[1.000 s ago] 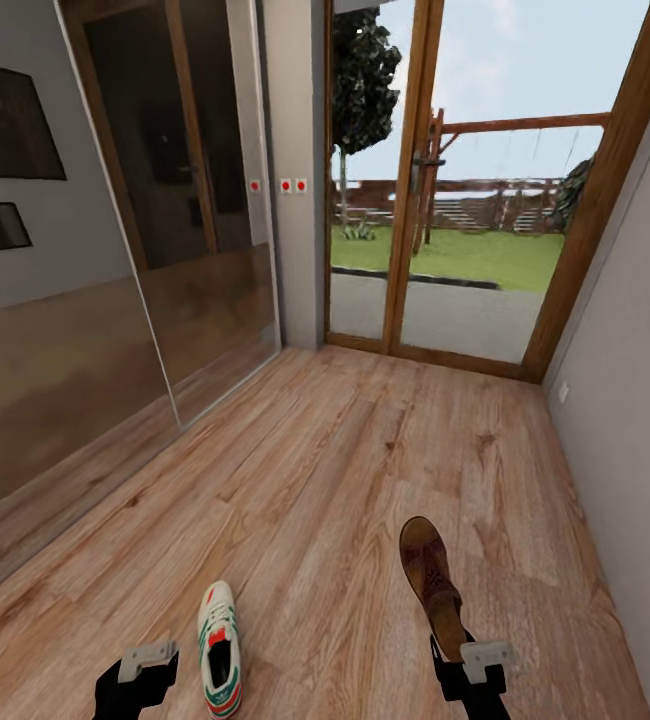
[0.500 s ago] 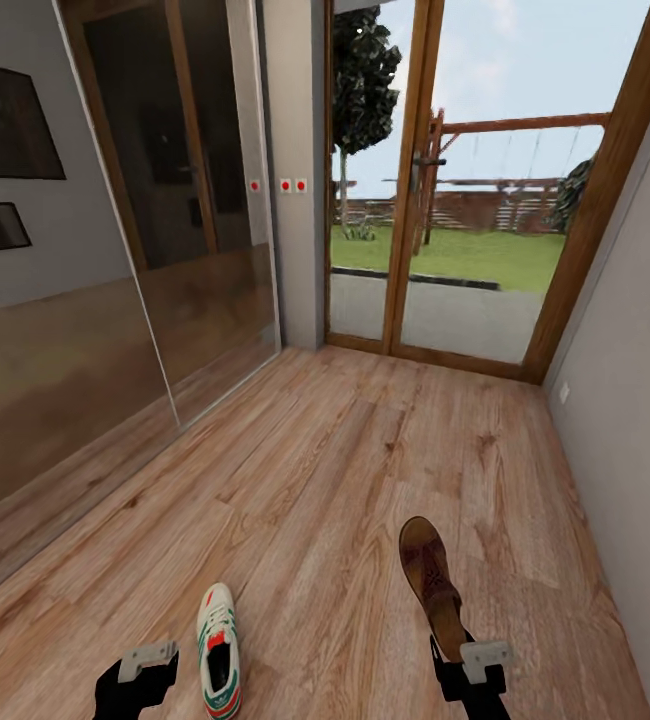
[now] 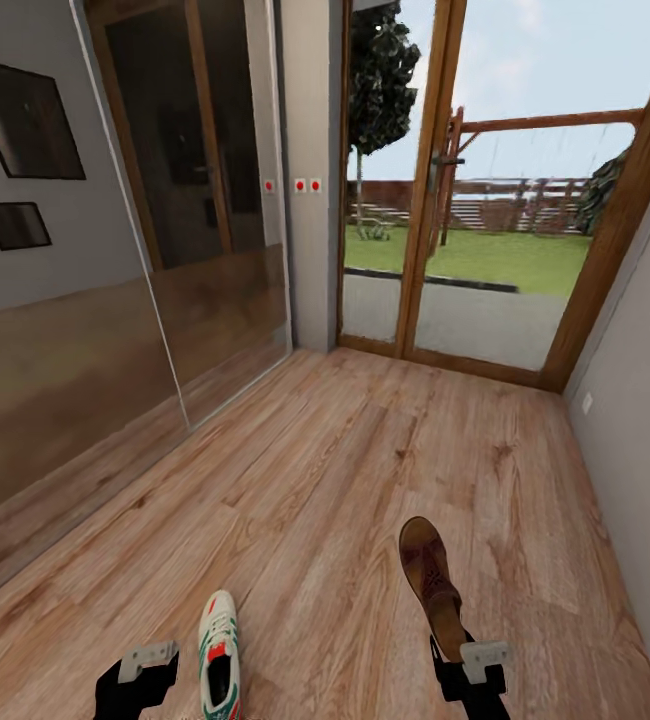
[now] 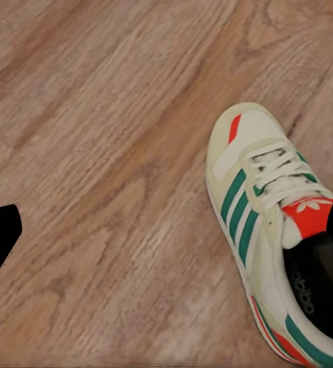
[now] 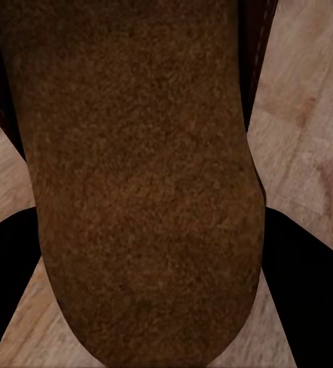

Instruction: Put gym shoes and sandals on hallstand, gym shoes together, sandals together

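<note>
Wood-grain corridor floor [image 3: 345, 470] ran ahead to a glazed door with a garden beyond, and no shoe rack was in sight. One sandal [image 3: 433, 585] stood out in front of the right gripper [image 3: 472, 668], toe pointing away, its heel end between the two dark fingers [image 5: 304, 284] in the right wrist view — pinched there, as far as the close, dark view allowed. It looked light and flat, its footbed fairly stiff, so a hold across the heel seemed sound, though the long toe would probably droop or swing. The left gripper [image 3: 137, 672] hung just beside one gym shoe [image 3: 219, 655] lying on the floor, not touching it; whether its fingers were spread I could not tell. That shoe looked light and padded — the firm heel collar seemed the best place to take it.
</note>
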Tool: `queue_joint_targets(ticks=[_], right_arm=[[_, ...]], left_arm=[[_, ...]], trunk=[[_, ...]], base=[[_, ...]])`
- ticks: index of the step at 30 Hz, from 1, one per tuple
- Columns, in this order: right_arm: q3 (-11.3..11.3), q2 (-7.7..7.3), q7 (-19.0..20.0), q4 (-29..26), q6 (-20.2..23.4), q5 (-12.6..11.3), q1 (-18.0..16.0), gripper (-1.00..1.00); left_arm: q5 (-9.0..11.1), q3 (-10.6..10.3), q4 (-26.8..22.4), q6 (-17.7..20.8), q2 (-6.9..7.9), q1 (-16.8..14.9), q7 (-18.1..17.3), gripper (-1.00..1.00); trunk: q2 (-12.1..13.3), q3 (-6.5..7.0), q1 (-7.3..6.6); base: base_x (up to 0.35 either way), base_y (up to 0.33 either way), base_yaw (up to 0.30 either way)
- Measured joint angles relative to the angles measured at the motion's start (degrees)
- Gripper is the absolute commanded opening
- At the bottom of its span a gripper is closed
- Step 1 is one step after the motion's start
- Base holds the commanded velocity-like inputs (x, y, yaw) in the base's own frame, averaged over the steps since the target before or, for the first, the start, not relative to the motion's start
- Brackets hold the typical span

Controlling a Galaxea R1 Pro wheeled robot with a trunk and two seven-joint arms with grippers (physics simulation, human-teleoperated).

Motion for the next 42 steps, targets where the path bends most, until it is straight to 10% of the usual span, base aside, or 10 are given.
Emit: queue_joint_targets(ticks=[42], right_arm=[[0.0,0.08,-0.06,-0.09,0.01,-0.08,0.01,-1.0]], left_arm=[[0.0,0.02,-0.08,0.01,0.0,-0.01,0.0,1.0]], trunk=[[0.0,0.0,0.0]], base=[[0.026,-0.057,0.067]])
